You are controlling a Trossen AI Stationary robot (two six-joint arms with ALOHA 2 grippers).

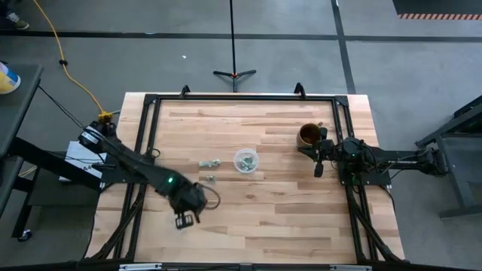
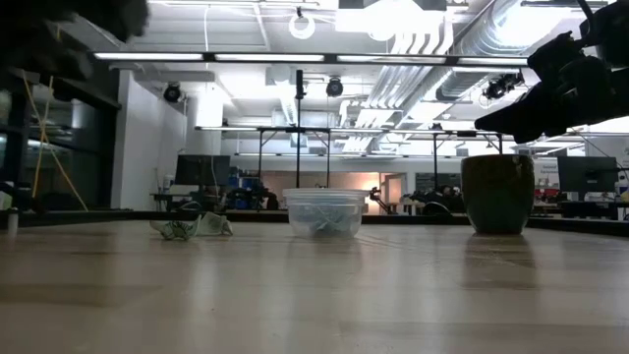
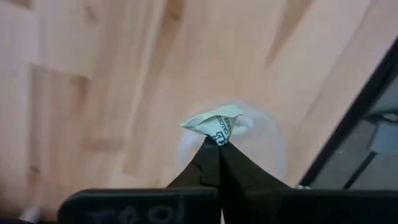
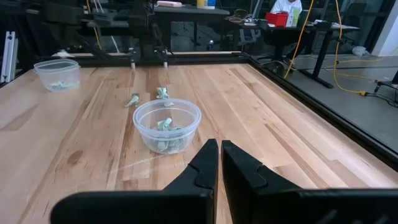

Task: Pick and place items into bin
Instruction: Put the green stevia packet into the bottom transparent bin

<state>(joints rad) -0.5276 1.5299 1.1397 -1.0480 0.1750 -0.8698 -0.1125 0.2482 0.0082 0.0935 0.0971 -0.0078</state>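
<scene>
We record the left tool (image 1: 183,220) low over the wooden counter (image 1: 271,218), near its front-left part, right over a clear cup. In the left wrist view its two dark fingers (image 3: 214,165) are pressed together on a small crumpled pale item (image 3: 214,122) with dark print on it, pinched at the very tips above the cup, which shows as a faint clear rounded shape around the item in that view. The clear bin (image 1: 245,160) stands near the middle of the counter, and the right wrist view shows several pale green-grey items (image 4: 165,126) lying inside it. A few loose items (image 1: 208,163) lie on the wood just to the left of the bin, with one more (image 1: 211,178) a little nearer the front edge; in the low view they appear as a small heap beside the bin. The right tool (image 1: 318,170) waits at the right side of the counter, just beside a brown mug (image 1: 309,135); in the right wrist view its fingers (image 4: 208,163) are closed against each other with nothing between them. That view also shows the clear cup (image 4: 58,74) with a few pieces in it at the far corner of the counter.
</scene>
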